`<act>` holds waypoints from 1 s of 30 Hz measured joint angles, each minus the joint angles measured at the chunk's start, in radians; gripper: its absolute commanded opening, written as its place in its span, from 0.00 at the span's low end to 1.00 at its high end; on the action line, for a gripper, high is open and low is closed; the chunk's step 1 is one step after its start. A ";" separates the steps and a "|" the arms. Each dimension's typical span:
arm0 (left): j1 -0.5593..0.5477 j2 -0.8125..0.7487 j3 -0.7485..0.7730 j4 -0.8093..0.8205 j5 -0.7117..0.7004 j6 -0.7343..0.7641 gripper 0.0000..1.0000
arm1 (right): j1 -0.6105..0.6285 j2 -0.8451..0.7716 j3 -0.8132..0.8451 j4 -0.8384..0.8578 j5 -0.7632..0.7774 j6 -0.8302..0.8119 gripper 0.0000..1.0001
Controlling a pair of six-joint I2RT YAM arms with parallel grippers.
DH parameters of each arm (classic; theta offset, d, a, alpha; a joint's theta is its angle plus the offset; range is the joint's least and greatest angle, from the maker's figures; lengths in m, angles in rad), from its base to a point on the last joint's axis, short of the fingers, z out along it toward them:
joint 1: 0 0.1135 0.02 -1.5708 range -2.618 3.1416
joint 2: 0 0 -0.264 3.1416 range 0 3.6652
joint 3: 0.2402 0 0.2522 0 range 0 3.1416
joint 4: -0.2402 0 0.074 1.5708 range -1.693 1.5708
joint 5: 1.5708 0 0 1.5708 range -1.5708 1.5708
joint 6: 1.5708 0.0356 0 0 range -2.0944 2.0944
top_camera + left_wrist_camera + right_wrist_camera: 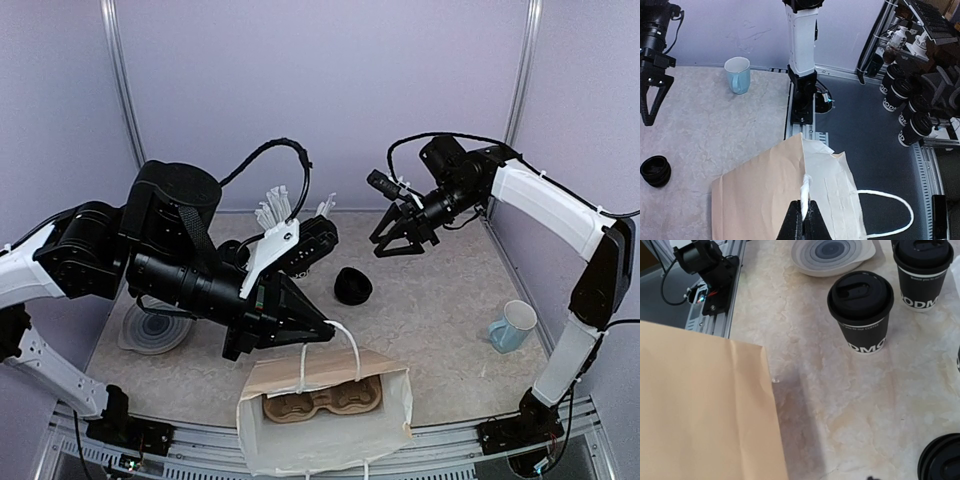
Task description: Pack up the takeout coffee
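Pinches the white handle (803, 192) of the bag (325, 440) tight in the left gripper (802, 214), just above the bag's open mouth. Holds the right gripper (405, 246) spread and empty, well beyond the bag. Shows the coffee (860, 310) upright and lidded outside the bag, a little off its side, with a second cup (922, 270) farther from the bag.

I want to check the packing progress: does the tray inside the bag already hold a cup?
No, in the top view both wells of the tray in the bag are empty.
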 measured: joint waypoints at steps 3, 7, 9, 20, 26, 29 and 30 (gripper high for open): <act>-0.001 0.004 0.000 0.002 0.047 -0.021 0.00 | 0.000 0.001 0.000 0.000 0.000 -0.004 0.55; -0.001 0.015 0.000 0.001 0.081 -0.035 0.00 | 0.000 0.001 0.000 0.000 0.000 -0.010 0.55; -0.001 0.019 0.000 0.001 0.089 -0.035 0.00 | 0.000 0.001 0.000 0.000 -0.001 -0.011 0.55; 0.161 0.026 0.010 0.003 0.031 0.016 0.00 | 0.000 -0.001 -0.002 -0.012 -0.016 -0.025 0.56; 0.417 0.045 0.011 0.031 0.058 0.080 0.00 | 0.005 -0.055 0.045 -0.071 -0.133 -0.100 0.72; 0.484 0.090 0.028 0.030 0.085 0.085 0.00 | 0.036 -0.135 0.055 -0.092 -0.172 -0.154 0.77; 0.497 0.108 0.037 0.030 0.089 0.085 0.00 | 0.064 -0.167 0.056 -0.093 -0.176 -0.166 0.77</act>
